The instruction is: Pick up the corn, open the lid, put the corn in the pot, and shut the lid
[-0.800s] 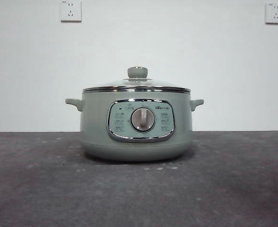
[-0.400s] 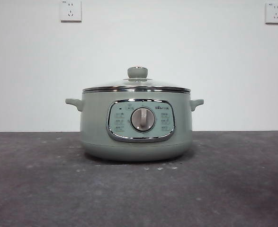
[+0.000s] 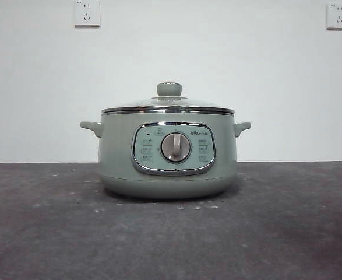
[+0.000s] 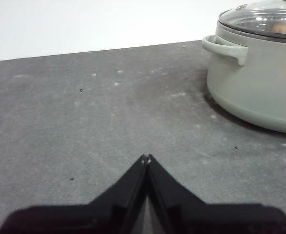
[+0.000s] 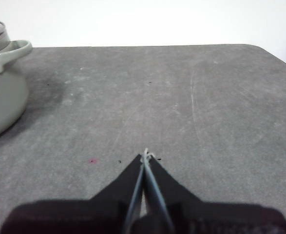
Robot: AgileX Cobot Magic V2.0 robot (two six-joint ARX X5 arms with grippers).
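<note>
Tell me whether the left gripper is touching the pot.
Apart. In the left wrist view the shut left gripper sits over bare table, well clear of the pot.

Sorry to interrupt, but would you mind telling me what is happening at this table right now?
Nothing is being handled at the moment. The green pot stands on the grey table with its glass lid on. The left hand and the right hand are both shut and empty, low over the table on either side of the pot. Something orange shows faintly through the lid in the left wrist view; otherwise no corn is in sight.
</note>
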